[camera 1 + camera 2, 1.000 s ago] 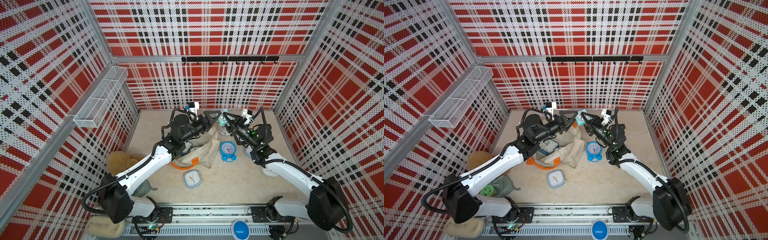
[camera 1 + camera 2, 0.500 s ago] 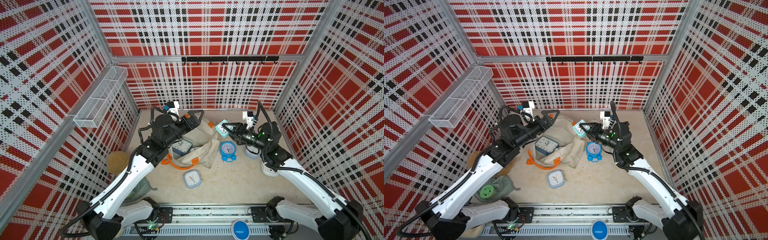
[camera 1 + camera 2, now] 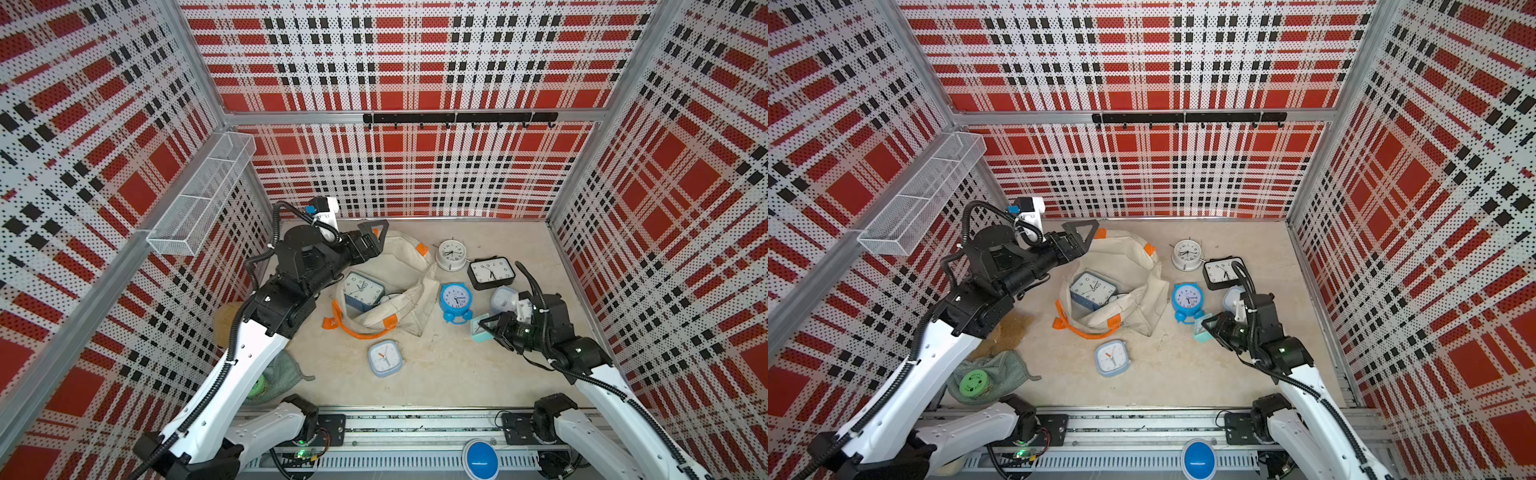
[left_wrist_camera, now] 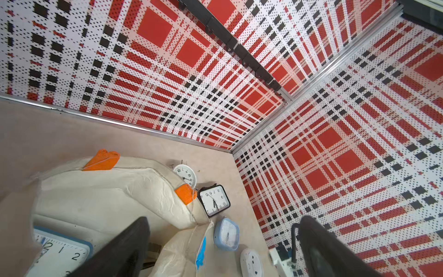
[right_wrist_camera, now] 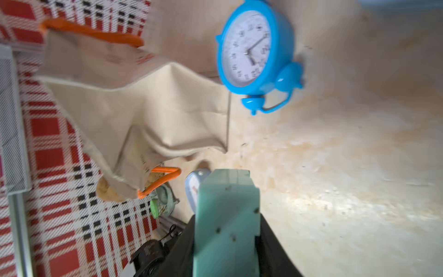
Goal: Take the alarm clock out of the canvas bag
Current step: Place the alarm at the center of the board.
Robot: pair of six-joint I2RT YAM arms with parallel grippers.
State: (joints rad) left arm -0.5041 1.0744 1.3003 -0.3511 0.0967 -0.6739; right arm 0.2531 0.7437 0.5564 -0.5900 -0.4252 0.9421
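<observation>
Canvas bag (image 3: 399,257), creased cloth, boxy mint clock (image 5: 226,215) between right fingers (image 5: 272,244)

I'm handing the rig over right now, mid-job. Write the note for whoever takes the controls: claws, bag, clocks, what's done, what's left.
Left claw: open, empty, by the far rim of the canvas bag.
Right claw: shut on a mint clock, in the air above the table, clear of the bag, beside the blue twin-bell clock.
Bag: slumped on the table, mouth open; a blue-framed square clock is inside.
Done: mint clock is outside the bag.
Left: probably release the mint clock, then lift the square clock out.
</observation>
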